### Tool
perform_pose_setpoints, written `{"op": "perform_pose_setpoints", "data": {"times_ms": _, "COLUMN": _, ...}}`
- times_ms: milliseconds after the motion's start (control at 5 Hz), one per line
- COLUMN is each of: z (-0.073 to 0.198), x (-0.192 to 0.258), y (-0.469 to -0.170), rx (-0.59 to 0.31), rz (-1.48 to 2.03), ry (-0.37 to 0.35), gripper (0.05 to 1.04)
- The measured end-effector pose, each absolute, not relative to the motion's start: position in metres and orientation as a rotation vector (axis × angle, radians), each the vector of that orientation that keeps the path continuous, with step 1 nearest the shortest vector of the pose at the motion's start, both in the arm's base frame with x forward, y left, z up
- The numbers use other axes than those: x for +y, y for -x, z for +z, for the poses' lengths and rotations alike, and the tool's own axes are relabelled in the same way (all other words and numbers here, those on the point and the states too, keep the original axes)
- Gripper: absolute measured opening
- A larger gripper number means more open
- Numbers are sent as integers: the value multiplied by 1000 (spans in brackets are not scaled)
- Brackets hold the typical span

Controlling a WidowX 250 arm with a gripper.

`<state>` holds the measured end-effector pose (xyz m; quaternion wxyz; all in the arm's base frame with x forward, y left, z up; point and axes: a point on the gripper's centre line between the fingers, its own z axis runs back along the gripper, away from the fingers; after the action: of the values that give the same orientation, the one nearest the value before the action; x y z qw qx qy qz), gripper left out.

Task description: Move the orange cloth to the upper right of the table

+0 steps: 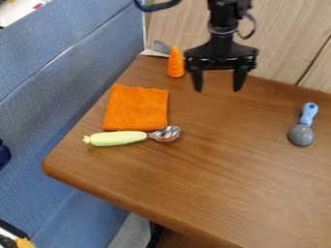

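Pale wood-grain panelling point(284, 38) stood behind the brown wooden table point(226, 193), with a dark joint point(315, 59) slanting down it at the right. Blue upholstery point(38, 121) ran diagonally along the table's left side, marked by a thin pale line point(67, 50). The tabletop had streaky grain, a rounded near-left corner and a soft sheen of light. Below its near edge lay a patch of grey floor point(129, 231), beside a dark upright point(155, 234) that was possibly a table leg, mostly hidden.
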<state>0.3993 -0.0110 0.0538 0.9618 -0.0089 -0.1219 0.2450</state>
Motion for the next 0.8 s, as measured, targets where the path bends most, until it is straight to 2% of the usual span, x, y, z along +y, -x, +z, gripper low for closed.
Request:
{"op": "perform_pose_setpoints", "data": {"times_ms": 400, "z": 38, "x": 47, "y": -382, "rx": -227, "rz": 784, "ry": -48, "gripper": 999}}
{"op": "perform_pose_setpoints", "data": {"times_ms": 600, "z": 35, "x": 72, "y": -377, "rx": -214, "rz": 892, "ry": -103, "gripper": 999}}
{"op": "perform_pose_setpoints", "data": {"times_ms": 800, "z": 25, "x": 85, "y": -372, "rx": -187, "rz": 973, "ry": -189, "gripper": 999}}
